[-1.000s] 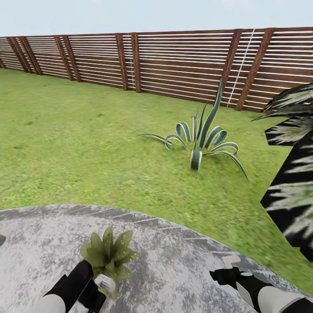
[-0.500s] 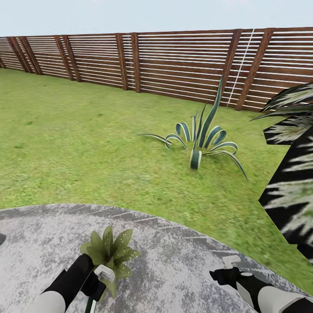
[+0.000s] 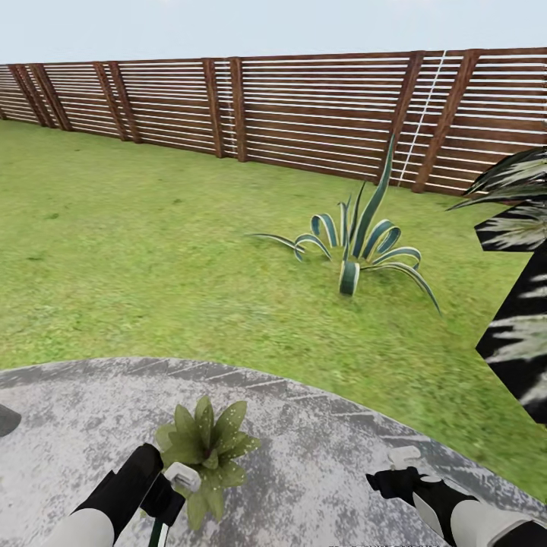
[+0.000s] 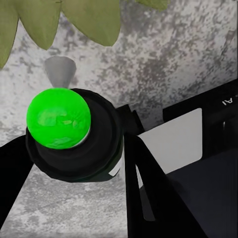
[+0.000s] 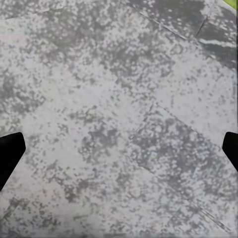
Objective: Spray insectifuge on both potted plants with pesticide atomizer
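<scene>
One potted plant (image 3: 205, 452), a low rosette of pale-speckled green leaves, sits on the grey stone paving (image 3: 304, 456) of the garden, close in front of me. My left gripper (image 3: 173, 486) is just left of it, shut on the pesticide atomizer (image 4: 59, 119), which has a black body, a bright green round cap and a grey nozzle pointing toward the leaves (image 4: 89, 17). My right gripper (image 3: 395, 469) hovers over bare paving to the right, open, with its fingertips (image 5: 10, 153) wide apart and nothing between them.
Green lawn (image 3: 137, 258) stretches beyond the paving to a brown slatted fence (image 3: 304, 114). A striped agave (image 3: 357, 243) grows on the grass at centre right. Dark white-streaked palm fronds (image 3: 524, 289) crowd the right edge.
The whole view has shifted slightly, so the plant and agave now sit a little further right and lower. The left gripper still holds the atomizer beside the rosette.
</scene>
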You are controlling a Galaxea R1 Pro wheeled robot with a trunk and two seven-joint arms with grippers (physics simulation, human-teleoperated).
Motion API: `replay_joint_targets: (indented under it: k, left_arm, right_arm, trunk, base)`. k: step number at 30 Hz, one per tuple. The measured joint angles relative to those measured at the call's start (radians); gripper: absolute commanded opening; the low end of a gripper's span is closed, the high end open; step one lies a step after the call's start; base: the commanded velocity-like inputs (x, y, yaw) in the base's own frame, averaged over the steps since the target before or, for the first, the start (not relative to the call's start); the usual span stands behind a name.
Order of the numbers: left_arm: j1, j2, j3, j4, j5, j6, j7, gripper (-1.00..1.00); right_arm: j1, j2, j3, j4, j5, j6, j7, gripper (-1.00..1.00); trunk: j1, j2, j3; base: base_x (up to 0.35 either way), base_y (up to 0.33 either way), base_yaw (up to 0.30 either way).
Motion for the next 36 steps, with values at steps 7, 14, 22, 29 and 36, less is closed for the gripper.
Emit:
replay_joint_targets:
  k: [7,14,22,29,36]
  left_arm:
    - [0.0,0.001,0.043,0.003,-0.002,0.0,0.002,-1.0]
    - [0.002,0.002,0.043,0.055,-0.008,0.001,0.124,-1.0]
    - [0.002,0.001,0.043,0.121,0.001,0.0,0.146,-1.0]
    - [0.001,0.001,0.043,0.126,0.0,0.0,0.146,-1.0]
    - [0.002,0.001,0.043,0.126,0.0,-0.001,0.146,-1.0]
  right_arm:
    - [0.0,0.0,0.0,0.0,-0.001,0.0,0.0,1.0]
    - [0.0,0.0,0.0,0.0,0.0,0.0,0.0,1.0]
    - [0.0,0.0,0.0,0.0,0.0,0.0,0.0,1.0]
    - [0.0,0.0,0.0,0.0,0.0,0.0,0.0,1.0]
    - [0.0,0.0,0.001,0.0,0.0,0.0,0.0,1.0]
  trunk:
    - [0.0,0.0,0.0]
    - [0.0,0.0,0.0]
    - [0.0,0.0,0.0]
    - [0.0,0.0,0.0]
    - [0.0,0.0,0.0]
  base:
    - [0.0,0.001,-0.197]
    - [0.0,0.0,-0.006]
    - [0.0,0.012,0.0]
    - [0.0,0.205,-0.133]
    - [0.101,0.15,-0.112]
